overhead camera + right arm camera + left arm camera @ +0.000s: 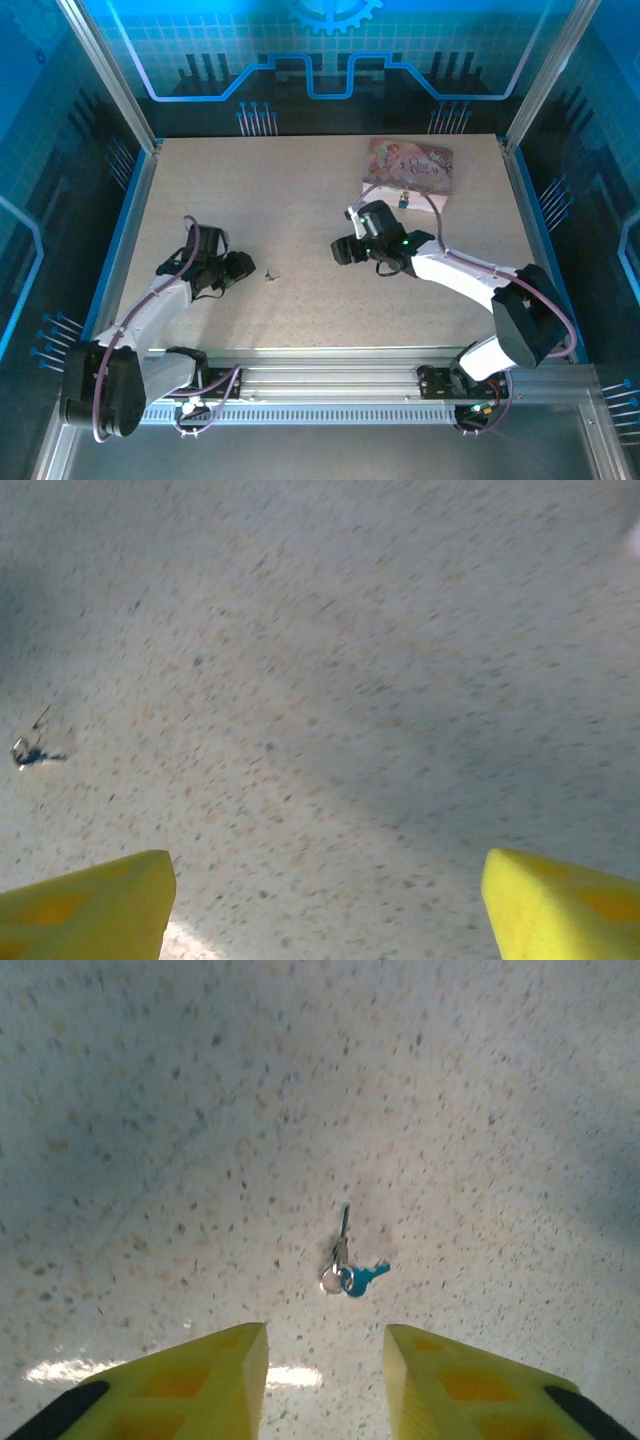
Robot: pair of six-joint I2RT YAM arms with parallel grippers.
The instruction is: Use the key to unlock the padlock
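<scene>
Yellow-tipped, the left end effector (325, 1365) hung low over the tabletop (150, 1110), jaws partly open with nothing between them. The key (342, 1248), sharing a ring (330, 1282) with a blue-headed key (366, 1276), lay just ahead of its tips. The right end effector (325, 895) stood wide open and empty above the speckled surface. Far back, the padlock (403, 200) sat at the near edge of the pink box (410, 163); whether on it or against it, and what the box held, I couldn't tell.
</scene>
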